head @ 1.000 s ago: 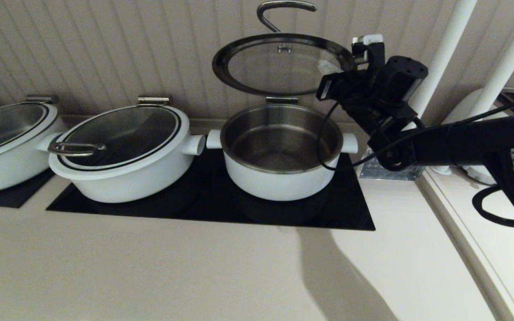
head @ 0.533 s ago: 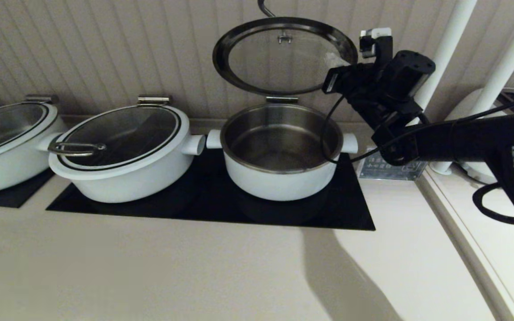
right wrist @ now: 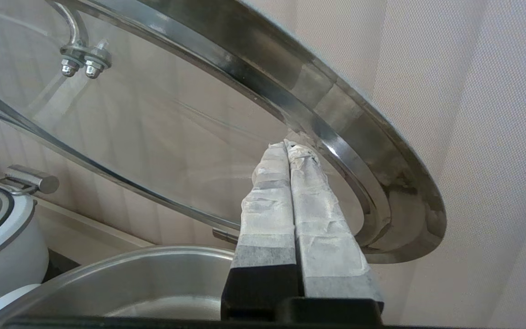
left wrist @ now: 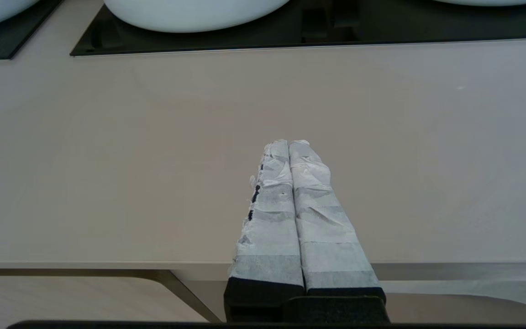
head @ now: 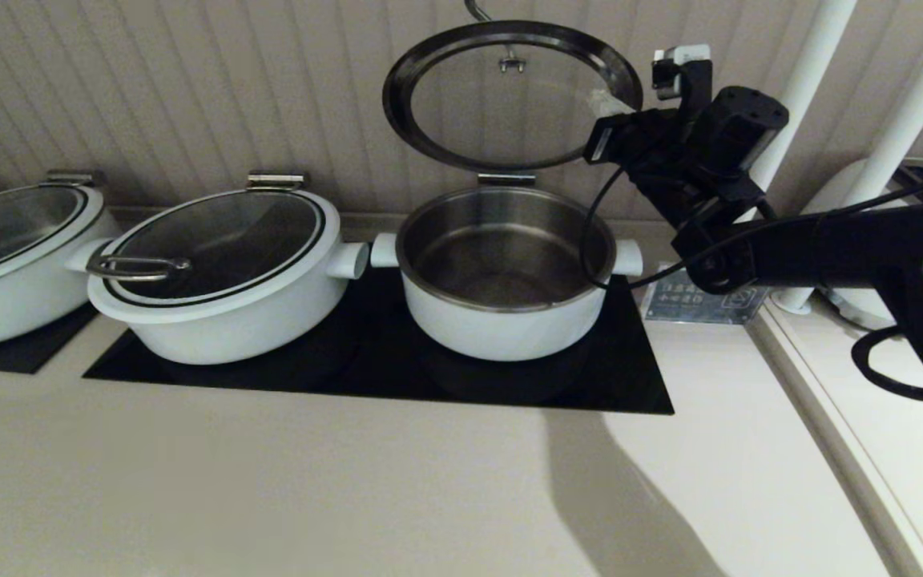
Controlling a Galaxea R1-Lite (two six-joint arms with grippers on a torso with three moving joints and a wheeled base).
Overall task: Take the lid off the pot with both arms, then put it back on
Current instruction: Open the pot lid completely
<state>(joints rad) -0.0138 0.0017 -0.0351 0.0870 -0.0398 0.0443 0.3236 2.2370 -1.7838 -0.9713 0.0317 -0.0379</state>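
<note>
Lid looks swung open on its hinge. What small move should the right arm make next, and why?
Probably ease back down. The lid stands nearly upright above the open pot, and the right gripper, fingers shut, only presses under its rim. Lowering gradually would let the lid close without dropping.

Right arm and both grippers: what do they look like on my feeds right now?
The right arm is matte black with a cylindrical wrist, loose black cables looping along it and small pale marks near the elbow. The right gripper and left gripper each have two long tapering fingers wrapped in wrinkled white tape on black bases. The left arm itself is out of view.
</note>
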